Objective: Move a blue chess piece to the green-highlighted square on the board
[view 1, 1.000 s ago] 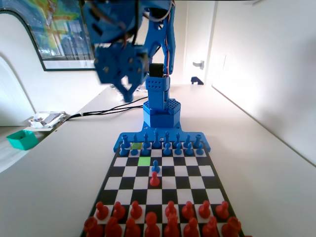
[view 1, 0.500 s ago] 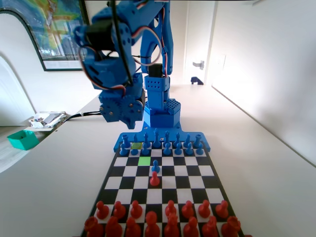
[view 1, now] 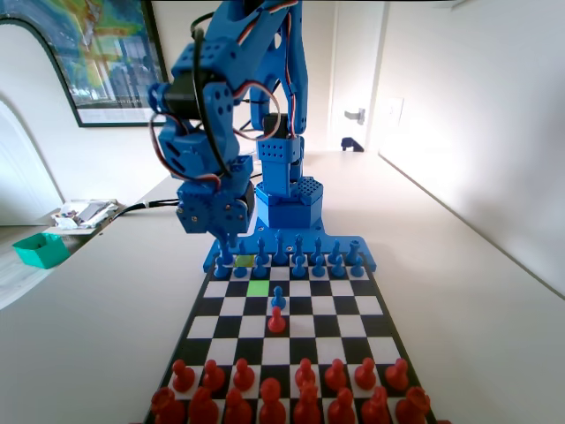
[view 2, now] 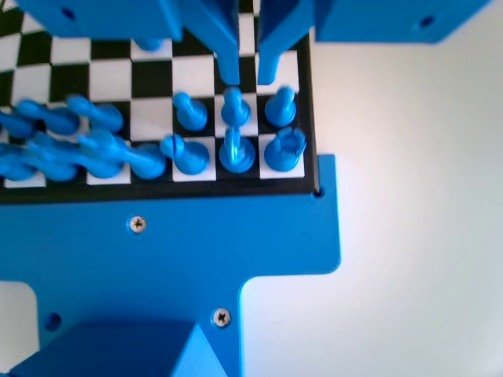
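The blue chess piece (view 2: 233,106) stands in the pawn row near the board's (view 1: 380,329) corner; the wrist view shows the hand (view 2: 247,72) just above it, fingers slightly apart, gripping nothing. From the fixed view, the green-highlighted square (view 1: 258,288) sits bare. A green tub (view 1: 40,250) rests beyond the table's left edge.

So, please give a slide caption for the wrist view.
Nearly closed pincer hanging above a blue pawn near the board corner.

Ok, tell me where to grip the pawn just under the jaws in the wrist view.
Take the pawn by its round head or the thin neck beneath, coming straight down with the tool opened. It stands upright, and neighbour pawns flank it closely, so a sideways approach would likely knock them.
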Robot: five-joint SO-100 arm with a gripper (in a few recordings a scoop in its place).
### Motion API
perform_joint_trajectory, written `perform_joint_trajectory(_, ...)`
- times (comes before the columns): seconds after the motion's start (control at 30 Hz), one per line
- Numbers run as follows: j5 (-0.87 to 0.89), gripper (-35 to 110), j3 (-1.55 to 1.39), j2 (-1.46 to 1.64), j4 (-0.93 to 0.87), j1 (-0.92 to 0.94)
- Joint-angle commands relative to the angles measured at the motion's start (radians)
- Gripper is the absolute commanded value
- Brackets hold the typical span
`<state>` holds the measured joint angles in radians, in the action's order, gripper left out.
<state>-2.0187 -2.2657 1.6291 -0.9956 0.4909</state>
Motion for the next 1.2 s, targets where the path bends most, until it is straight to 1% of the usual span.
perform_joint_trajectory(0.0, -0.018, 9, -0.018, 0.049, 0.032, 0.032)
perform_joint_trajectory(0.23, -0.017, 9, -0.034, 0.052, 0.040, 0.040)
perform_joint_trajectory(0.63, 0.014, 11, -0.020, 0.061, -0.018, 0.018)
perform_joint_trajectory(1.17, 0.034, 11, -0.118, 0.069, 0.081, -0.008)
